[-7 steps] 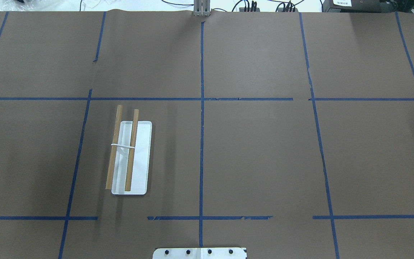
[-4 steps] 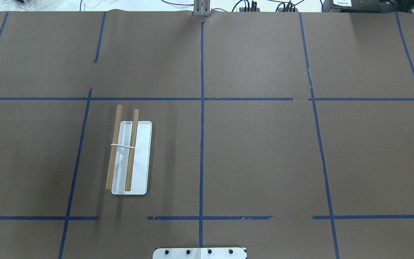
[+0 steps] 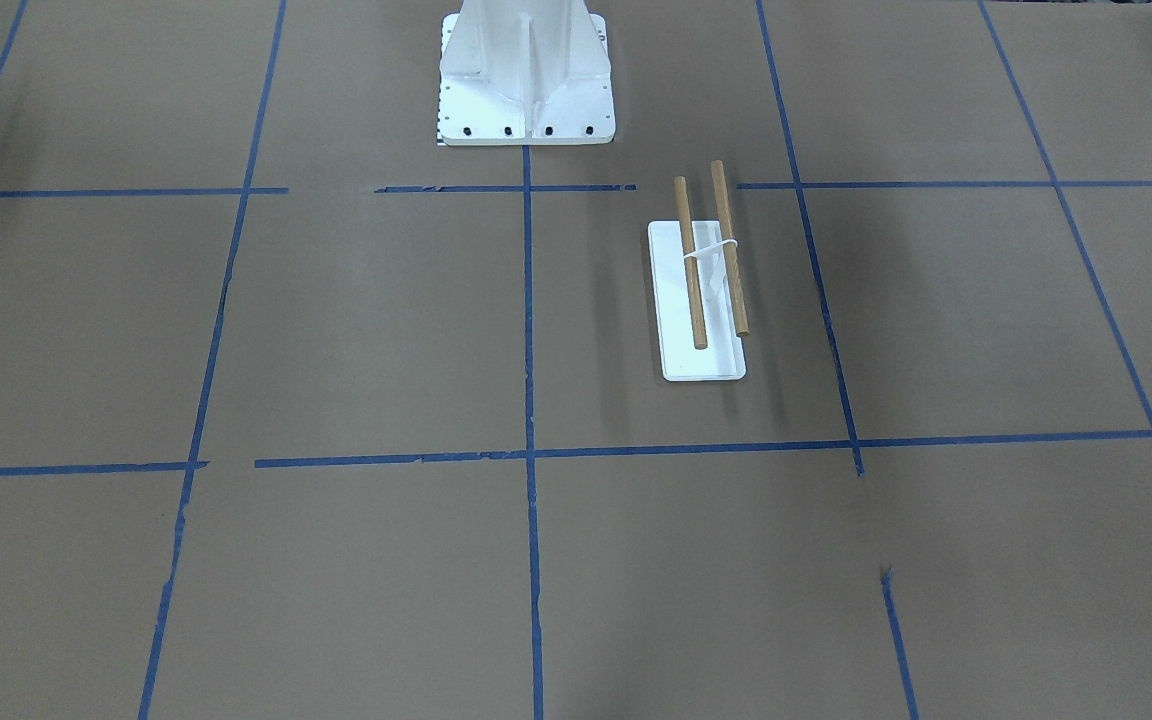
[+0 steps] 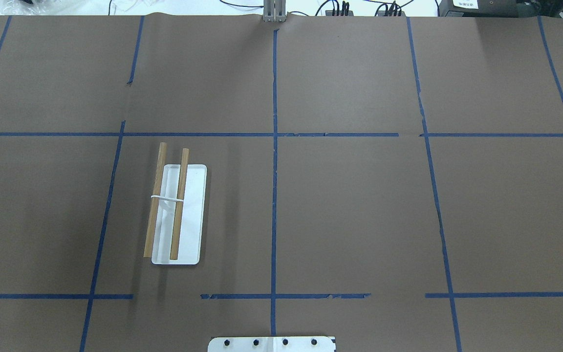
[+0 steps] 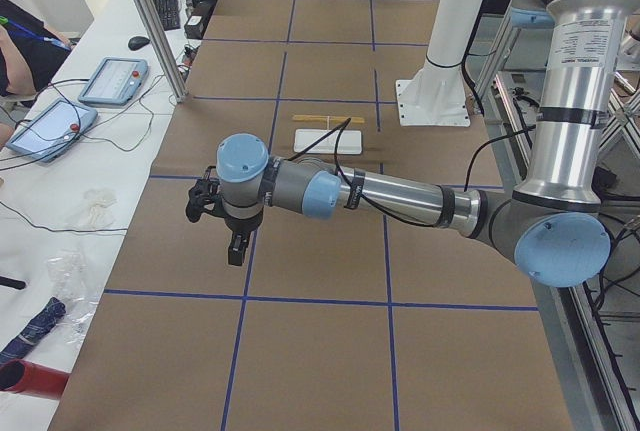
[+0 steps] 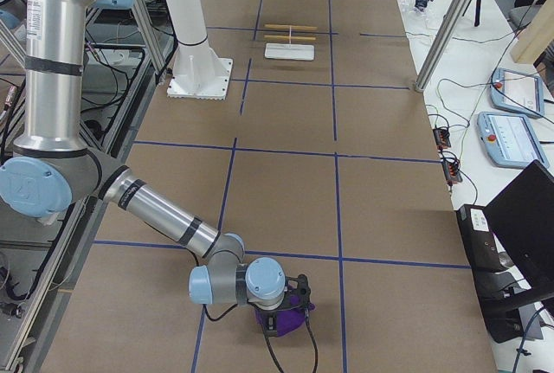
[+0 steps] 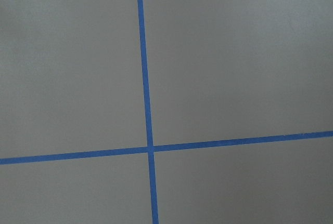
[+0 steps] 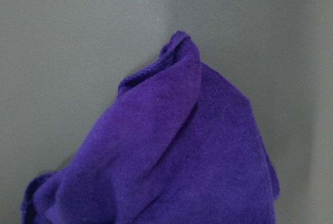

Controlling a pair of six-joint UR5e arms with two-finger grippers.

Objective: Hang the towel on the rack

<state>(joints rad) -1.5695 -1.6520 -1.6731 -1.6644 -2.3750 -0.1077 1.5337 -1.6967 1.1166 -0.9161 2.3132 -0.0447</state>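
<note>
the towel [image 8: 171,151] lies bunched in a soft heap on the brown table [image 4: 359,205], out at the end on my right arm's side, beyond what the overhead and front cameras cover. in the right side view it shows as a purple lump [image 6: 299,307] under the near arm's wrist. the right gripper [image 6: 275,328] is low over that heap and its wrist camera is filled with plush folds, so i judge the arm is placed to take a raised fold rather than a flat edge. no finger shows there, so i cannot tell whether the jaws are spread or closed on the cloth. the rack [image 4: 191,215] stands well apart on the left half, near the white pedestal [image 3: 526,70], with both wooden rods bare and running away from the robot. the left gripper [image 5: 236,254] hangs above the table further out toward the left end, its camera looking down on a crossing of blue tape [image 7: 148,148]. spread or closed, i cannot tell. my guess is it is parked clear, ready to help spread a limp cloth over a rod.
</note>
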